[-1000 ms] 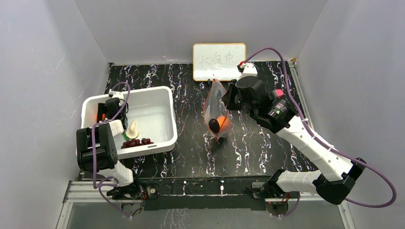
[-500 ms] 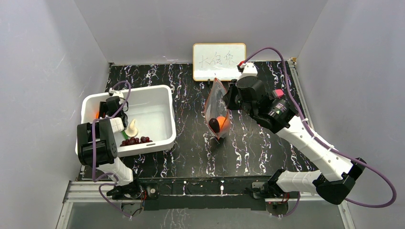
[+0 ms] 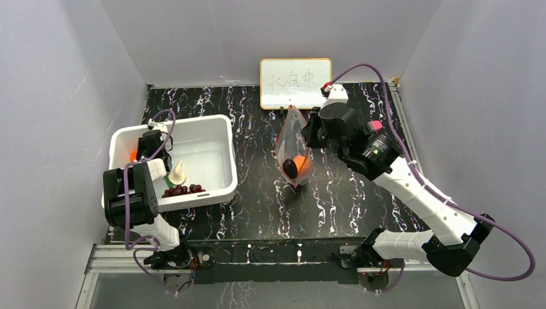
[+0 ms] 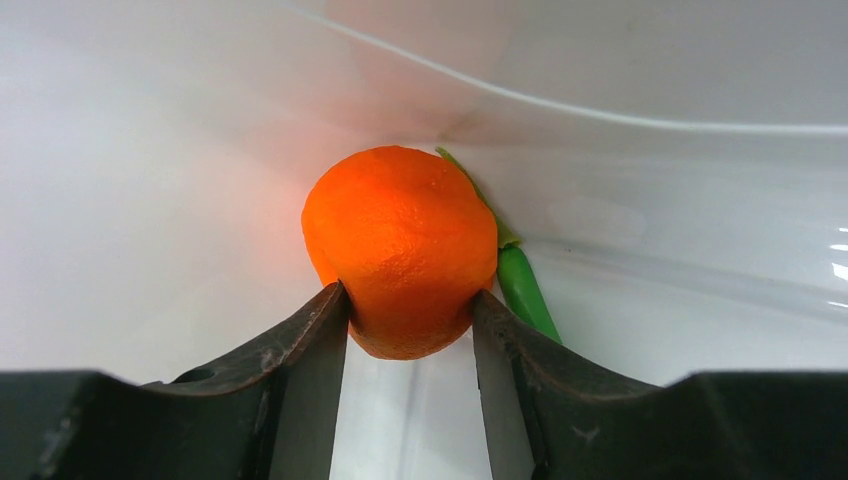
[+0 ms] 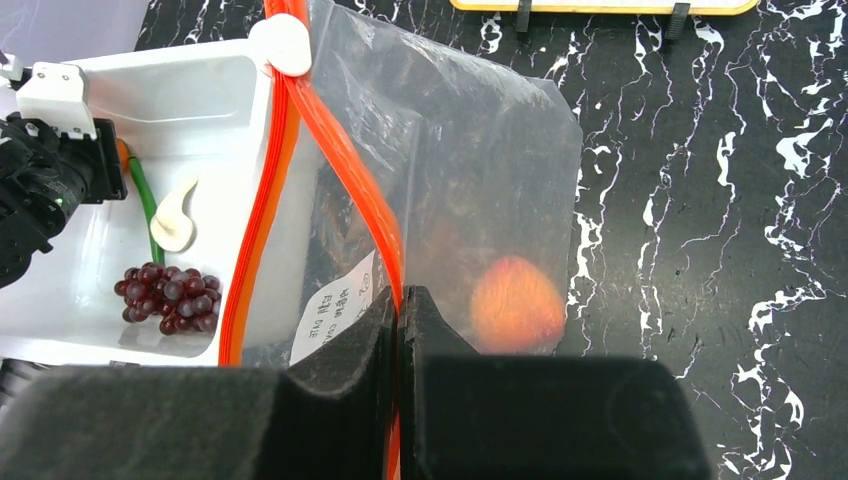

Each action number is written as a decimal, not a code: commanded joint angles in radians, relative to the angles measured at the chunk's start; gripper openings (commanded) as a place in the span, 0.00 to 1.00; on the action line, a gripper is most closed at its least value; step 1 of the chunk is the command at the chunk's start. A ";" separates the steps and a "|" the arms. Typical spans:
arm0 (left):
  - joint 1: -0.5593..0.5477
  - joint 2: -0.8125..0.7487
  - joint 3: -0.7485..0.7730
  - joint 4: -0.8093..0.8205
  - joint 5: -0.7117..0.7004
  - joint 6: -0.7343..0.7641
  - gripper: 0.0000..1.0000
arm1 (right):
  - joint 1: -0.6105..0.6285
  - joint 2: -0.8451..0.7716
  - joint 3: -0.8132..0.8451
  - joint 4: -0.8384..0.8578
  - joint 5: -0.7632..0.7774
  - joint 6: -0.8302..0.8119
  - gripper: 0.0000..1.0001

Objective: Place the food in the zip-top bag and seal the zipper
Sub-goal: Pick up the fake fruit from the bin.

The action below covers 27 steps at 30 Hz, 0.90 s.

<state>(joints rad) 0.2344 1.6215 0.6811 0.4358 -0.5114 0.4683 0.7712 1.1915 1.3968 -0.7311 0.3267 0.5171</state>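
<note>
Top external view: compared with a second earlier, the left jaws have closed on the orange fruit near the upper-left corner of the white bin (image 3: 219,129), and the bin sits slightly shifted. The right arm (image 3: 412,187) and the zip-top bag (image 3: 291,138) are unchanged.

The bag stands at frame centre on the tabletop (image 3: 257,206), its long axis running top to bottom of the frame. Its mouth is toward the whiteboard (image 3: 295,82), and an orange piece (image 3: 301,163) and a dark piece (image 3: 290,168) lie at its lower end.

Right wrist view: the zipper (image 5: 330,140) runs from upper left to bottom centre, its two strips parted. The right jaws are pressed together on one strip. The grape bunch (image 5: 170,298) and a whitish piece (image 5: 178,222) lie in the bin at lower left.

Left wrist view: the left jaws stand partly apart. Each inner face touches a side of the orange fruit (image 4: 400,245), which sits in the bin's corner with a green bit (image 4: 525,290) just to its right.
</note>
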 commanded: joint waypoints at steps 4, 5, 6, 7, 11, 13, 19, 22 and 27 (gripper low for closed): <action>-0.018 -0.136 0.032 -0.102 0.046 -0.083 0.25 | -0.002 -0.047 0.003 0.061 0.024 -0.012 0.00; -0.022 -0.154 0.030 -0.117 0.060 -0.105 0.24 | -0.003 -0.048 0.003 0.062 0.022 -0.012 0.00; -0.027 -0.173 0.026 -0.126 0.071 -0.127 0.23 | -0.002 -0.048 0.001 0.064 0.020 -0.012 0.00; -0.034 -0.191 0.021 -0.135 0.082 -0.144 0.23 | -0.002 -0.049 -0.001 0.064 0.019 -0.012 0.00; -0.059 -0.247 0.023 -0.208 0.104 -0.203 0.22 | -0.003 -0.055 -0.011 0.069 0.010 -0.008 0.00; -0.065 -0.300 0.029 -0.260 0.130 -0.238 0.23 | -0.001 -0.059 -0.017 0.068 0.004 -0.001 0.00; -0.070 -0.441 0.048 -0.378 0.309 -0.350 0.23 | -0.002 -0.066 -0.054 0.078 0.003 0.015 0.00; -0.070 -0.493 0.065 -0.447 0.367 -0.394 0.23 | -0.001 -0.063 -0.067 0.089 0.001 0.024 0.00; -0.070 -0.553 0.115 -0.608 0.462 -0.427 0.23 | -0.002 -0.055 -0.077 0.101 0.003 0.037 0.00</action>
<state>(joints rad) 0.1677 1.1305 0.7403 -0.0284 -0.1658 0.1009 0.7712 1.1522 1.3182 -0.7139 0.3191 0.5343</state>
